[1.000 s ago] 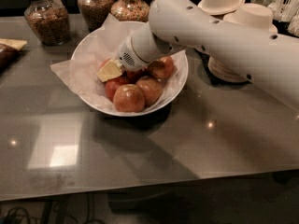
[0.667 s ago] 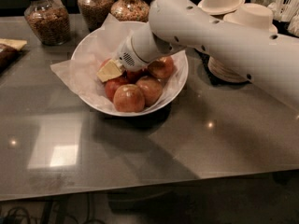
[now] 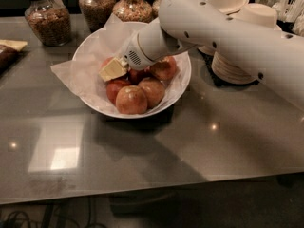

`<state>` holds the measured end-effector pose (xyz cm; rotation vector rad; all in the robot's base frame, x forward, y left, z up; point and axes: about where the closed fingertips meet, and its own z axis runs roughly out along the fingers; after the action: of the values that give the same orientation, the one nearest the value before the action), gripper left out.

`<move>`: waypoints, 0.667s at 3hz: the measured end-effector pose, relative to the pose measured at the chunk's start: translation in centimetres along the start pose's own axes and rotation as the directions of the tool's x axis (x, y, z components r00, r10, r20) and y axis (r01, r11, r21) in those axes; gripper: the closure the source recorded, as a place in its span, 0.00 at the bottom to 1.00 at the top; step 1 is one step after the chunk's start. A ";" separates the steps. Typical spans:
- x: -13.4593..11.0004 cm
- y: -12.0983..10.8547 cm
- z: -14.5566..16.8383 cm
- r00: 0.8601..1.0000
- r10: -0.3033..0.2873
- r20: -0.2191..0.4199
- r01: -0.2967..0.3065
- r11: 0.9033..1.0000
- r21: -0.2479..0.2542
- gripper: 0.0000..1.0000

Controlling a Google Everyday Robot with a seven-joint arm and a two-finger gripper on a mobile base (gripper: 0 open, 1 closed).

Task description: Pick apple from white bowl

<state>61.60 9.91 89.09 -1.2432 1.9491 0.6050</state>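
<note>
The wide white bowl (image 3: 183, 82), lined with crinkled white paper, stands at the back centre of the grey table. It holds several apples. A rosy red apple (image 3: 115, 87) lies at the left of the pile, with yellow-orange blushed apples (image 3: 131, 100) in front of and beside it. My gripper (image 3: 113, 70) reaches down into the bowl from the right, its pale yellow tip right over the red apple and touching the pile. The white arm (image 3: 223, 32) hides the back right of the bowl.
Glass jars of grain and nuts (image 3: 45, 18) stand behind the bowl. Stacks of small white paper bowls (image 3: 242, 46) stand to the right, close to the arm. A dark wrapped item (image 3: 7, 53) lies at the left edge. The table's front edge runs along the bottom.
</note>
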 end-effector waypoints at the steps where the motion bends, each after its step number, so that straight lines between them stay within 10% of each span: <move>1: -2.0 0.9 -2.3 0.993 -0.043 0.108 0.049 0.997 -0.060 1.00; 2: -3.7 1.5 -5.5 0.970 -0.078 0.229 0.102 0.991 -0.093 1.00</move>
<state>59.38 8.71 95.35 -1.2603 1.6830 0.7741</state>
